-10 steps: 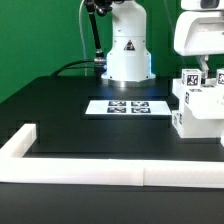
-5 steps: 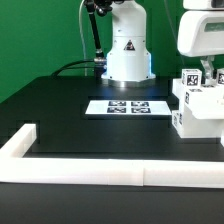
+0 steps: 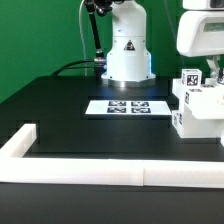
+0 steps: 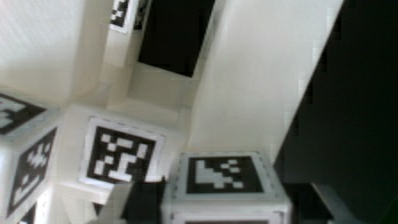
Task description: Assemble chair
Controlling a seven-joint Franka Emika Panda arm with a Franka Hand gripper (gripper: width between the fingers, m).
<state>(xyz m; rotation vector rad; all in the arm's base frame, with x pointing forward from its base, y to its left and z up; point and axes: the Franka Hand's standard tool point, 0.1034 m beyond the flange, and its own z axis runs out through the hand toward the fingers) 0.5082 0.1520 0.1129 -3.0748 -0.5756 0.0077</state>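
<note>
The chair shows as a cluster of white blocky parts [image 3: 198,108] with black-and-white tags at the exterior view's right edge. My gripper [image 3: 207,72] hangs straight over its top, partly cut off by the frame. In the wrist view a cube-ended white piece [image 4: 222,172] with a square tag fills the space between my dark fingers, and my gripper [image 4: 228,208] is shut on it. Further white bars and tagged blocks [image 4: 111,150] of the chair stand right beside it.
The marker board [image 3: 127,107] lies flat on the black table in front of the arm's white base [image 3: 127,50]. A long low white rail [image 3: 100,172] borders the table's near edge and bends back at the exterior view's left.
My fingers have come together on the tagged cube-ended piece. The arm has stayed over the chair parts with hardly any shift.
</note>
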